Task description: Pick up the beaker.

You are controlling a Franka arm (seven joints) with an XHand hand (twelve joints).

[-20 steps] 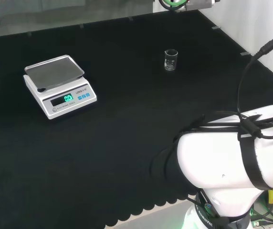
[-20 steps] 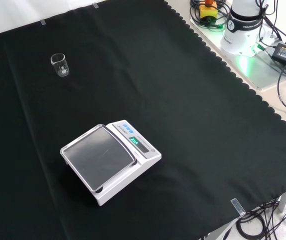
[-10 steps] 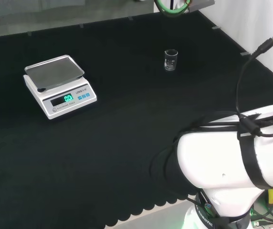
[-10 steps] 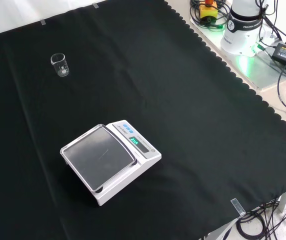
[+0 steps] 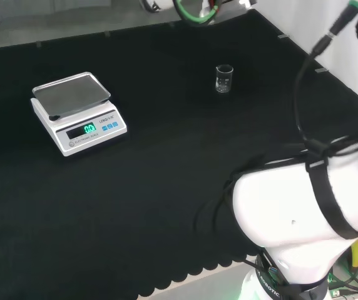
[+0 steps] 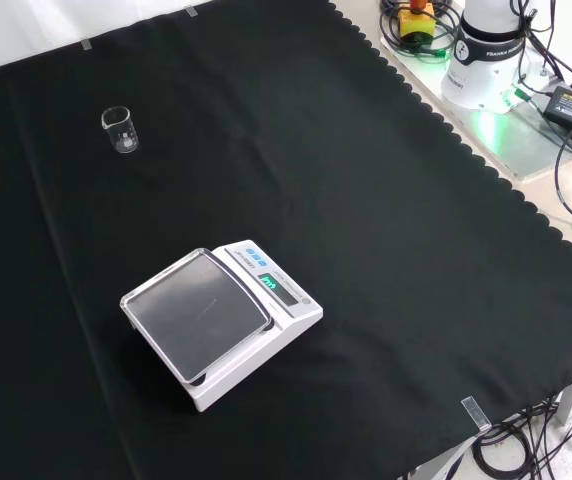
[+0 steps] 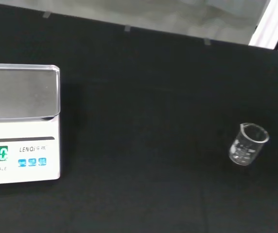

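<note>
One beaker (image 5: 224, 78) upright on cloth (image 5: 166, 156), well apart from scale (image 5: 79, 112)

A small clear beaker (image 6: 119, 130) stood upright on the black cloth (image 6: 366, 200), well apart from the white digital scale (image 6: 221, 322), up-left of it.

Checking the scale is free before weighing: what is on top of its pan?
Nothing rests on the scale; its pan is bare. The beaker stands apart on the black cloth. What lies under the scale is covered.
</note>
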